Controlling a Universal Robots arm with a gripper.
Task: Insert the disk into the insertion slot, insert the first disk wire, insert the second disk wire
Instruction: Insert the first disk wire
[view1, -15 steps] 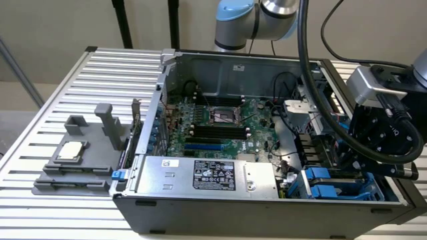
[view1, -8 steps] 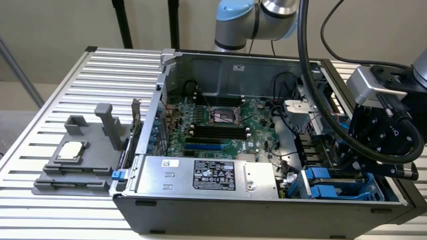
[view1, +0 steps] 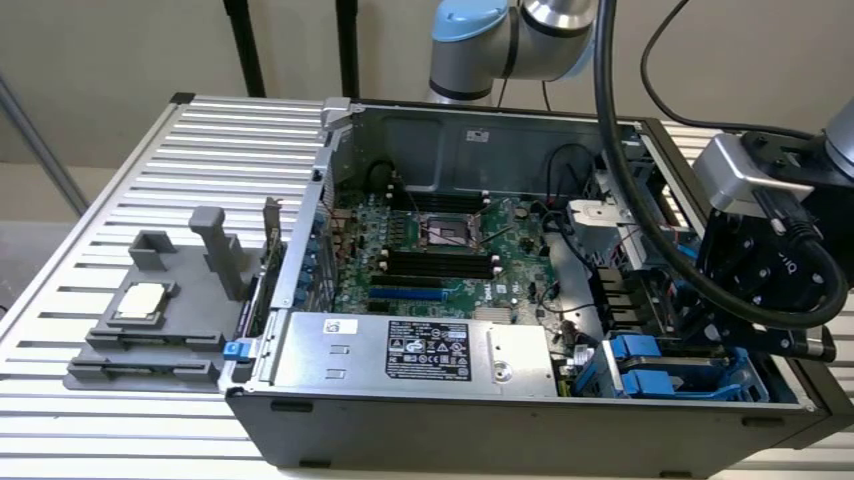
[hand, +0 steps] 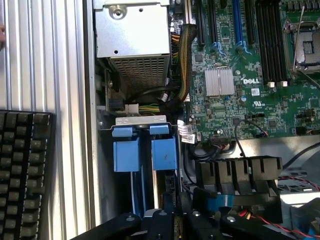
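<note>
Disk (hand: 164, 154) in bright blue carrier frame: standing on edge in the insertion slot (hand: 158, 186) of the drive cage (hand: 140, 121), beside a second blue carrier (hand: 126, 155). Apparently pushed well down; full seating not confirmable. Surroundings listed largest first.

Tabletop (view1: 120, 180): slatted aluminium, carrying everything below.
Computer case (view1: 534, 425): open-sided, lying across the tabletop's middle and reaching toward its edge on the exterior view's right.
Motherboard (view1: 441, 255): green, covering the case floor.
Power supply (view1: 427, 350): silver box with black label, along the case wall nearest the exterior camera.
Keyboard (hand: 25, 165): black, on the tabletop just outside the case.
Drive cage: dark grey, near the tabletop corner closest to the exterior camera, on the exterior view's right.
Gripper (hand: 172, 212): directly above the disk's upper edge. Fingers (hand: 162, 220) closed tight together, gripping nothing visible; contact with the carrier not determinable.

Handling, as judged: stiff, dense for its size, smooth-sided, sensitive to knocks. Best taken by the blue frame's long edges or tabs, with label face and connector end avoided.
</note>
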